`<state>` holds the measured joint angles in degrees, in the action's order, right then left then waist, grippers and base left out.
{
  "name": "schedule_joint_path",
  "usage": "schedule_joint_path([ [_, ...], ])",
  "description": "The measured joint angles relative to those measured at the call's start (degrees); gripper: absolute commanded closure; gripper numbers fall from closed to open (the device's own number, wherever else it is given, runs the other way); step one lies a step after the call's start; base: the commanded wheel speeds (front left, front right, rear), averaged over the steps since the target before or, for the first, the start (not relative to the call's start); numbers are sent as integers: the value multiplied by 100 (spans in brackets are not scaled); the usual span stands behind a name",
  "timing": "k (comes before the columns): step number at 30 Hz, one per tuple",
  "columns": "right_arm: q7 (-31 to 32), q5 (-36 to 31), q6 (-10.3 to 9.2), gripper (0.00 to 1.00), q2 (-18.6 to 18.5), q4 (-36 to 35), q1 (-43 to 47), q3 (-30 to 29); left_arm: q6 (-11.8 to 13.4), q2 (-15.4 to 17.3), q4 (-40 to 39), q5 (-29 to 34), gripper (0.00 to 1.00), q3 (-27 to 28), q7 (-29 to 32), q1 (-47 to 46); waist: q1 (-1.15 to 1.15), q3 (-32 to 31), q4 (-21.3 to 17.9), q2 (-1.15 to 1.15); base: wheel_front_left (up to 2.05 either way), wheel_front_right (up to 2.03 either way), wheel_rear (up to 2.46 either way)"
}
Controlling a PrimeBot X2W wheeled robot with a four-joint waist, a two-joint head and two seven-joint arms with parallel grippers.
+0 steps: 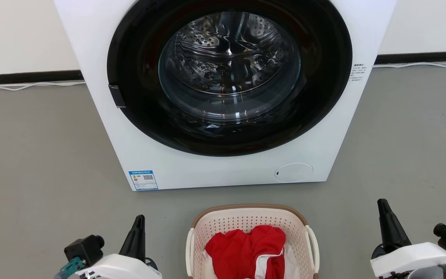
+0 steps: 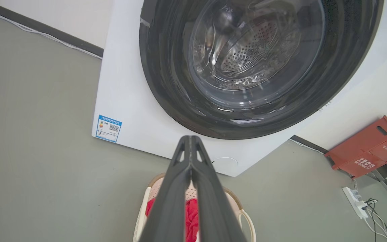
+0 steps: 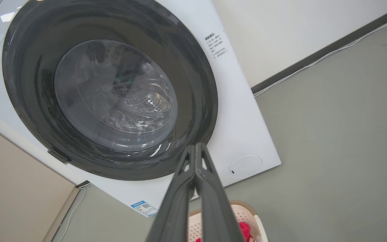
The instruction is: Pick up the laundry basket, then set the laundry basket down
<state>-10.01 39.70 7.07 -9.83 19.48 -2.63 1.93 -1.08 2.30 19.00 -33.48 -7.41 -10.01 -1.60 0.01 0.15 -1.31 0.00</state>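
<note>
Laundry basket [image 1: 246, 221] on the floor between both claws, just before the washing machine [image 1: 215, 172].
Left claw [image 1: 141, 223] and right claw [image 1: 383, 206] both closed, empty; side handles face them, left looks slightly nearer.

Each arm ends in a white moulded wrist housing [image 1: 412, 257] with small dark marks along its lower edge. The left pincer [image 1: 141, 217] and the right pincer [image 1: 381, 202] each carry two long, matt dark-grey fingers [image 2: 170, 201] tapering to a narrow tip, with triangular cut-outs [image 2: 181, 155] near it. A black, boxy camera module [image 1: 84, 248] is fitted beside each housing. A teal connector [image 1: 72, 266] attaches below the left module.
</note>
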Motion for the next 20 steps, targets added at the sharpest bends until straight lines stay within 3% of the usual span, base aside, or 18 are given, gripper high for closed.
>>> schedule_joint_path([
  [20, 345, 1050, 0, 100, 155, -56, -3, -193, -103, -1, -55, -1192, 100, 243, 321, -6, 0, 1, 27, 0, 0, 0, 0],
])
